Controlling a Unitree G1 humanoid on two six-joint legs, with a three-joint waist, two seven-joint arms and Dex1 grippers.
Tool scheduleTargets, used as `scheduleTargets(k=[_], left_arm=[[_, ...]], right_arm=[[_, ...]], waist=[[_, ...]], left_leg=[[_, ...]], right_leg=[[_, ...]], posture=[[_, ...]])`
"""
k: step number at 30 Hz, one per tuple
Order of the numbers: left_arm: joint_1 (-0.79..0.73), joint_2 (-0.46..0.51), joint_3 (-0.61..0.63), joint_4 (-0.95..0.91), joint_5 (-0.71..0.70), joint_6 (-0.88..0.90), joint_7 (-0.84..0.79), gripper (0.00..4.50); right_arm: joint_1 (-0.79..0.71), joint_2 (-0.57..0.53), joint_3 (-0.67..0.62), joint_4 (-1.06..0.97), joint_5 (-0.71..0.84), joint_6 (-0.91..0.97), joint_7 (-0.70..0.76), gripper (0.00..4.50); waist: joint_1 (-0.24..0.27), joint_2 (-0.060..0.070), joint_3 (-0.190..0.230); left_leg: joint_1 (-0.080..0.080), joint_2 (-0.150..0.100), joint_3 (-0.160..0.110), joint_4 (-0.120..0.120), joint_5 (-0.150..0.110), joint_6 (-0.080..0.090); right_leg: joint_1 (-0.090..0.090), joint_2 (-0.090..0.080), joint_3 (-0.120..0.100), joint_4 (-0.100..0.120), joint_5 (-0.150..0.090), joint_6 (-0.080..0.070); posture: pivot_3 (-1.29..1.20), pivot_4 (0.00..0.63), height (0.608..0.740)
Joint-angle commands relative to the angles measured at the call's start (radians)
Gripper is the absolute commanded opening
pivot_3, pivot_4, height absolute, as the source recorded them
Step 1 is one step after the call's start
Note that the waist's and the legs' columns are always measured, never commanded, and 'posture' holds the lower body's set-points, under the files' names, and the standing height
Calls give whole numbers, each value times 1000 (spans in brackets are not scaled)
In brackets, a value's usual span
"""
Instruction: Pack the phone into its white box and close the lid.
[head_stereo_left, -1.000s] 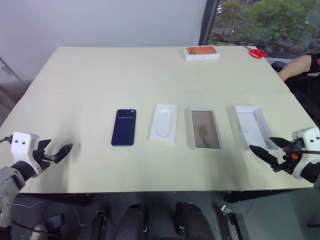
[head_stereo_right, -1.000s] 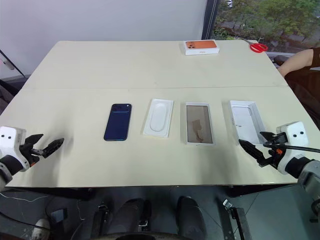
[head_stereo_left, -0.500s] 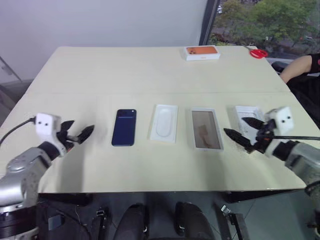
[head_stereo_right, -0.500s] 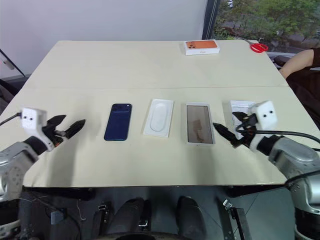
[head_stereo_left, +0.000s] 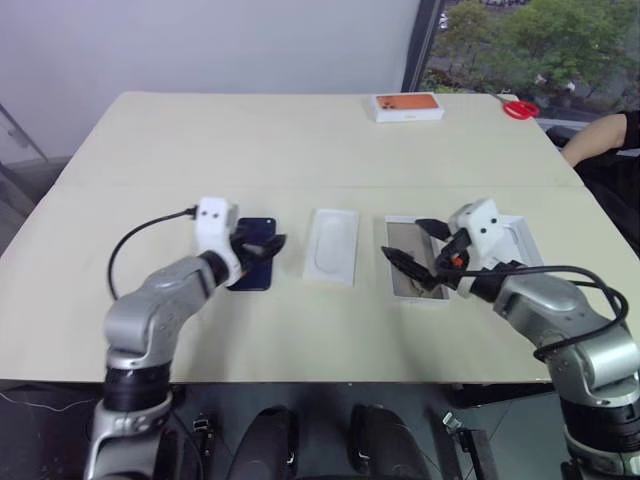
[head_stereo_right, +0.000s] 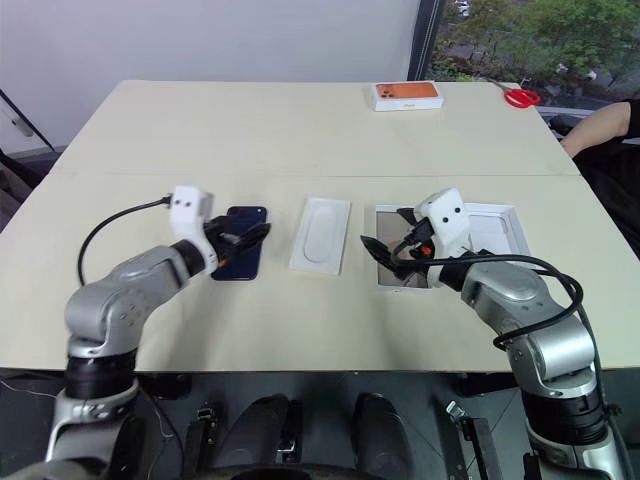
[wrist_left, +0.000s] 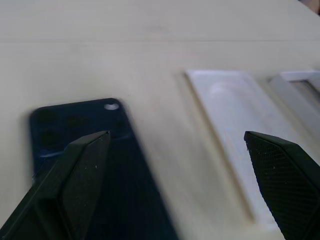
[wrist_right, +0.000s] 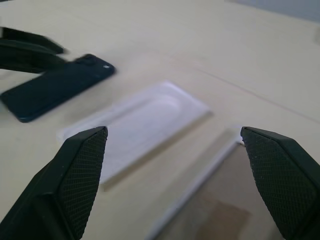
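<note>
1. The left gripper (head_stereo_left: 262, 247) has its two black fingers spread wide and holds nothing; it hangs over the slim, glossy dark navy-blue phone (head_stereo_right: 240, 256), which lies flat on the table beneath its fingertips.
2. The right gripper (head_stereo_left: 413, 251) is likewise spread wide and empty, poised above the shallow white rectangular cardboard box (head_stereo_left: 410, 259) with the brownish inner floor.
3. Between phone and box lies a white rectangular insert with an oval recess (head_stereo_left: 331, 245), just right of the phone and just left of the box.
4. The white shallow cardboard lid (head_stereo_right: 495, 229) lies plain inside up, just right of the box, partly behind the right gripper's wrist.
5. All four rest in a row on the pale cream table (head_stereo_left: 270, 140).
6. At the far edge sit an orange-topped box (head_stereo_left: 408, 105) and red scissors (head_stereo_left: 518, 107).
</note>
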Motion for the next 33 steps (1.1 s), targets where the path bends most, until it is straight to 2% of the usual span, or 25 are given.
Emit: scheduleTargets(k=[1,7,11,22,25,32,33], left_arm=[[-74,-54,18,19,-3,151,76,4500],[-171,-136,57,88,25,351,142,4500],[-226,-220,126,144,48,445,170,4500],[-266,-311,195,242,35,473,160,4500],[-270,-315,202,258,47,473,159,3734],[-265,-333,247,257,28,473,153,181],[-264,-338,264,255,22,473,150,80]], right_arm=[[13,-23,19,-57,-24,-4,4,4454],[23,-39,48,-94,-32,-2,17,4454],[31,-33,58,-107,-36,-1,12,4454],[43,-30,51,-116,-45,-8,-3,4454],[46,-33,46,-120,-45,-7,-7,4500],[71,-44,23,-134,-40,6,-15,4500],[74,-46,18,-135,-39,8,-15,4500]], waist=[[-3,0,0],[-5,0,0],[1,0,0],[1,0,0],[0,0,0],[0,0,0],[-1,0,0]], left_leg=[[0,0,0,0,0,0],[1,2,0,0,0,1],[1,1,-1,0,0,0],[1,1,-1,0,0,0],[1,1,-1,0,0,0],[1,1,-1,0,0,0],[1,1,-1,0,0,0]], right_leg=[[0,0,0,0,0,0],[0,4,1,1,0,1],[0,4,1,1,0,1],[1,3,1,0,0,1],[1,3,1,0,0,1],[1,3,1,0,0,1],[1,3,1,0,0,1]], posture=[[0,150,740],[0,150,740],[0,150,740],[0,150,740],[0,150,740],[0,150,740],[0,150,740]])
